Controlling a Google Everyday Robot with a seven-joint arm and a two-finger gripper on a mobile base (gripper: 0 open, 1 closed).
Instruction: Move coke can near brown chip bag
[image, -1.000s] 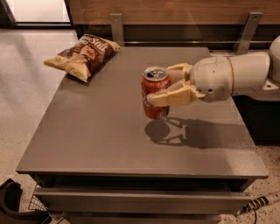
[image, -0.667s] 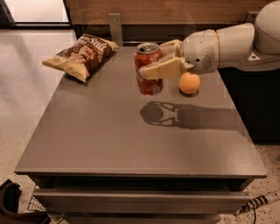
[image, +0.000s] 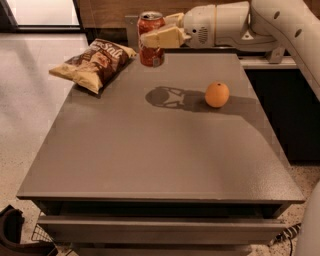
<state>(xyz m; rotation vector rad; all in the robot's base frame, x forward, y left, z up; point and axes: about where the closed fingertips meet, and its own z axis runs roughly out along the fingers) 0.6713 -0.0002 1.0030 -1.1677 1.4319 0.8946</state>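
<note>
The gripper (image: 156, 36), jaws clamped on the coke can (image: 151, 56), has carried it closer, now just right of the brown chip bag (image: 95, 62).

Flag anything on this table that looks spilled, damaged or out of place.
Nothing stands out. The pincer holds the coke can upright above the table, beside the brown chip bag; the orange sits apart. No spill visible.

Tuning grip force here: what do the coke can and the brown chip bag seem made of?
Coke can: probably thin painted metal, glossy red with a silvery top rim. Brown chip bag: seemingly plastic film, creased and slightly shiny. The gripper clamps the can in the air near the bag.
</note>
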